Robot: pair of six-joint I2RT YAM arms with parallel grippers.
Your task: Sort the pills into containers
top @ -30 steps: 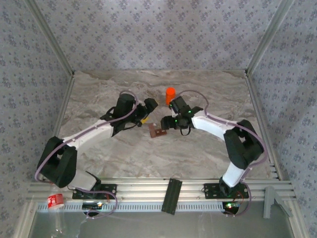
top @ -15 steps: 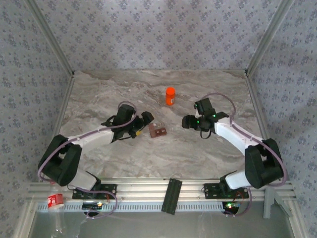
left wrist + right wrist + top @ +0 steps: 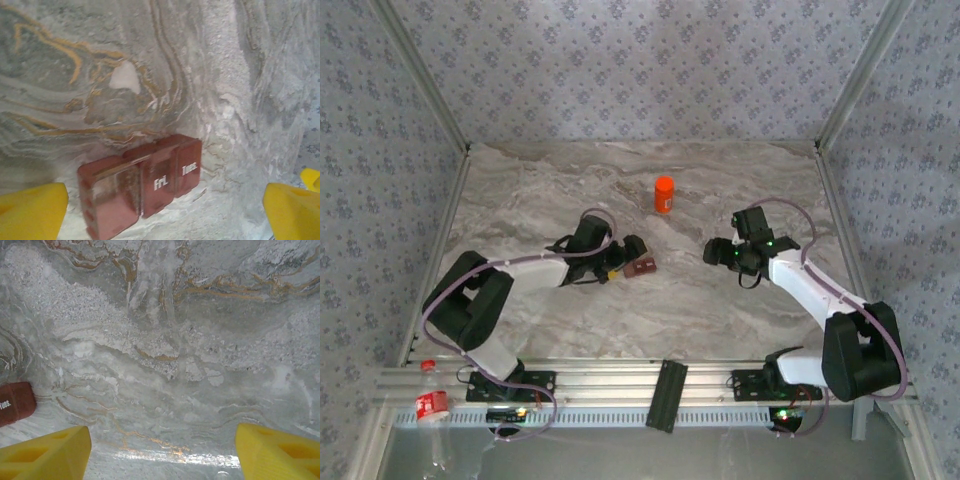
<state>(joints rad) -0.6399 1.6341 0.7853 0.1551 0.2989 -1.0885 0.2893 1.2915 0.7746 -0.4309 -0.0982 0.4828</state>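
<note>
The containers (image 3: 145, 180) are a dark reddish-brown strip of three joined boxes lying on the marble, two lids marked "Fri" and "Tues". In the top view the containers (image 3: 641, 267) lie mid-table, just right of my left gripper (image 3: 628, 252). My left gripper (image 3: 162, 217) is open, its yellow fingertips (image 3: 30, 210) wide to either side of the strip and not touching it. My right gripper (image 3: 713, 252) sits well to the right of the strip. In its wrist view the right gripper (image 3: 162, 455) is open over bare marble, with one end of the containers (image 3: 15, 401) at the left edge. The pills are out of view.
An orange bottle (image 3: 664, 194) stands upright behind the containers. Wallpapered walls close in the marble table (image 3: 560, 190) on three sides. A black bracket (image 3: 666, 394) lies on the near metal rail between the arm bases.
My right gripper has drawn back to the right, away from the containers. My left arm has dropped lower and brought its gripper up close to the strip from the left.
</note>
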